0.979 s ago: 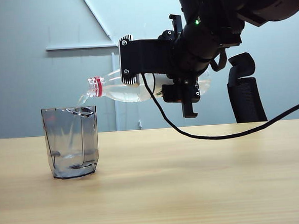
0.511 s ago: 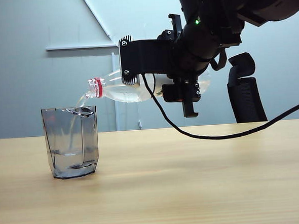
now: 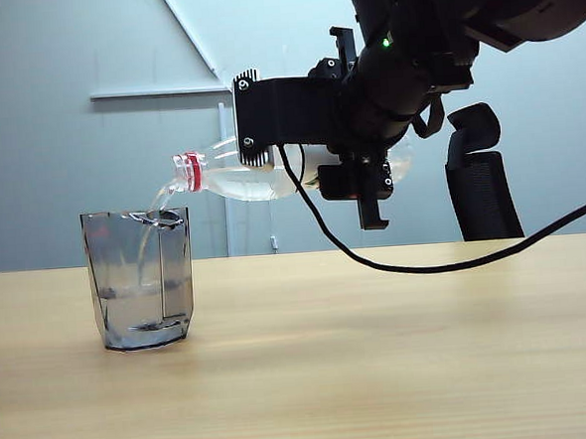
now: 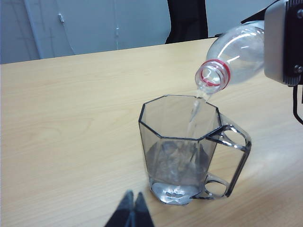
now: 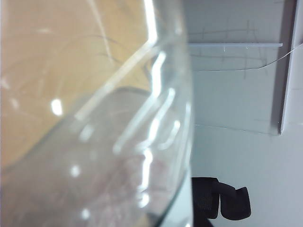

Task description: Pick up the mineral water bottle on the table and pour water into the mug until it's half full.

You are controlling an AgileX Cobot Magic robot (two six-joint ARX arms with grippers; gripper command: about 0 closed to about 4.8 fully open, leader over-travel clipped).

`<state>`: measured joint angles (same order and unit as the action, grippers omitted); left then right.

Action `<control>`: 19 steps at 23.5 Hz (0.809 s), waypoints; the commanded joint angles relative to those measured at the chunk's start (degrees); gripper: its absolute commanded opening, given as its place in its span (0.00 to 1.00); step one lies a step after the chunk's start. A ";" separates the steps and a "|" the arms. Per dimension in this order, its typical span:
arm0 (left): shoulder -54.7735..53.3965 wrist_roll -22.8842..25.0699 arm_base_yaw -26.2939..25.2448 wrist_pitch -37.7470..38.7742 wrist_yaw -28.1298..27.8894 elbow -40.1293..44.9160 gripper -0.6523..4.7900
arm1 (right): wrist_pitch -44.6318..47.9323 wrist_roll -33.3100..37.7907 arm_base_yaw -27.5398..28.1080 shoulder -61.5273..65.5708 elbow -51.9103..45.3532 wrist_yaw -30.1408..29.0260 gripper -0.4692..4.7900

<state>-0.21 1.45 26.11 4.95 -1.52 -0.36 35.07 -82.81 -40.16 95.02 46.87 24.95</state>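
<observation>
The mineral water bottle (image 3: 256, 177) is held nearly level in the air, cap off, its red-ringed mouth just above the rim of the mug (image 3: 139, 279) on the bottle's side. A thin stream of water (image 4: 193, 118) runs from the mouth into the mug. The bottle looks about half empty along its upper side.

The mug stands upright on the desk (image 3: 381, 353), toward the left end and well back from the front edge in the exterior view. In the left wrist view it shows an eight-sided rim and a handle. The water in it lies low, judged at roughly a third of the height, so the half mark is not yet reached.

The right gripper (image 3: 353, 146) is clamped on the bottle's body above the middle of the desk; its wrist camera is filled by clear plastic. The left gripper (image 4: 132, 211) shows only as two dark fingertips pressed together, holding nothing, hanging near the mug on the side away from the bottle.

Done: bottle lifted, tilted, pour under way. Left: fill to half, right the bottle, set it down.
</observation>
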 commanded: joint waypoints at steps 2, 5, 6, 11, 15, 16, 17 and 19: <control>-0.11 -0.17 0.00 -0.74 0.22 -0.15 0.12 | 2.73 0.22 0.02 -0.57 1.36 -0.07 0.57; -0.11 -0.17 0.00 -0.74 0.22 -0.15 0.12 | 2.45 0.22 0.33 -0.57 1.60 -0.20 0.57; -0.11 -0.17 0.00 -0.74 0.24 -0.15 0.12 | 2.45 0.22 0.35 -0.57 1.60 -0.22 0.57; -0.11 -0.17 0.00 -0.76 0.24 -0.15 0.12 | 2.45 0.24 0.35 -0.57 1.60 -0.22 0.57; -0.11 -0.17 0.00 -0.76 0.24 -0.15 0.12 | 2.38 0.44 0.33 -0.57 1.60 -0.63 0.57; -0.11 -0.17 0.00 -0.76 0.24 -0.15 0.12 | 2.34 0.79 0.33 -0.57 1.60 -0.63 0.57; -0.11 -0.17 0.00 -0.74 0.24 -0.15 0.12 | 2.23 1.33 0.33 -0.57 1.60 -0.63 0.57; -0.11 -0.17 0.00 -0.76 0.24 -0.15 0.12 | 1.95 2.82 0.33 -0.57 1.60 -0.63 0.57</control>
<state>-0.23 1.45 26.11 4.95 -1.52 -0.36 35.03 -81.80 -39.79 94.96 47.99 24.40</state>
